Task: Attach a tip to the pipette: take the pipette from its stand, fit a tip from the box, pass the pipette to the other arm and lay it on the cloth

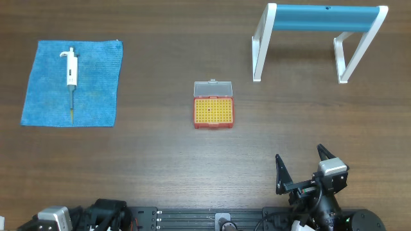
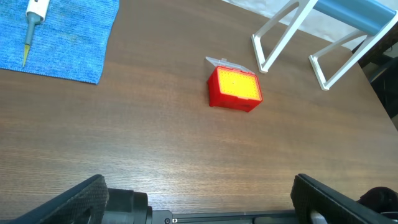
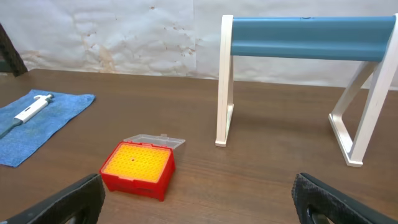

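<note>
On the dark wooden tabletop (image 1: 154, 167), the stand (image 1: 319, 17), a blue bar on white legs, is set at the far right corner; the blue cloth (image 1: 96, 96) is spread flat toward the far left corner. The right gripper (image 1: 298, 152) is positioned by the near edge, right of the middle, its fingers spread wide with nothing between them; the left gripper (image 2: 199, 180) is positioned at that edge's left end, likewise spread wide and empty. The red tip box (image 1: 214, 113) is placed near the tabletop's middle, its clear lid folded back toward the far edge. The pipette (image 1: 70, 69) is laid along the cloth's middle, its yellowish tip toward the near edge; it is well apart from both grippers, diagonally across from the right one.
</note>
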Available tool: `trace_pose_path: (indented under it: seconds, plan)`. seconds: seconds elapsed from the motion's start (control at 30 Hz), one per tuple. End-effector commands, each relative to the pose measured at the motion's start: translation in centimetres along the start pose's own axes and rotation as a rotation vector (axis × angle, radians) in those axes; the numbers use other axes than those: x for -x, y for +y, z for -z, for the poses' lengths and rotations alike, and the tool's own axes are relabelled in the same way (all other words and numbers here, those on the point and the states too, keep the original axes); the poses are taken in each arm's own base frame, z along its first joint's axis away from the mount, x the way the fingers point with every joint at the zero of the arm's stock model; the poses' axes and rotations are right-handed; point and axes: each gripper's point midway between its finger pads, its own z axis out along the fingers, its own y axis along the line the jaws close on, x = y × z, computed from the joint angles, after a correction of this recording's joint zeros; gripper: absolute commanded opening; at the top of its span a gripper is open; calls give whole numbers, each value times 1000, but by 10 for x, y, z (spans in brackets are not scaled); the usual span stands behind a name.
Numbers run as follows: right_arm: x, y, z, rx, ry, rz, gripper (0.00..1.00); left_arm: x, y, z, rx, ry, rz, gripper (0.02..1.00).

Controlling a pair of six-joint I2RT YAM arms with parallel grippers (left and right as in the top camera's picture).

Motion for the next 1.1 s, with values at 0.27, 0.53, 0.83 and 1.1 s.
trace_pose_path:
  seconds: [0.27, 0.53, 0.83, 1.1]
  plan:
    - [3, 1, 1, 2, -3, -8, 974, -14, 2, -4, -4, 52, 34, 974]
    - [3, 1, 1, 2, -3, -8, 974, 97, 43, -165, 88, -430, -76, 998]
    - [3, 1, 1, 2, -3, -8, 974, 84, 61, -224, 30, -710, -242, 996]
    - [3, 1, 1, 2, -3, -8, 974, 34, 83, -244, 88, -500, -222, 998]
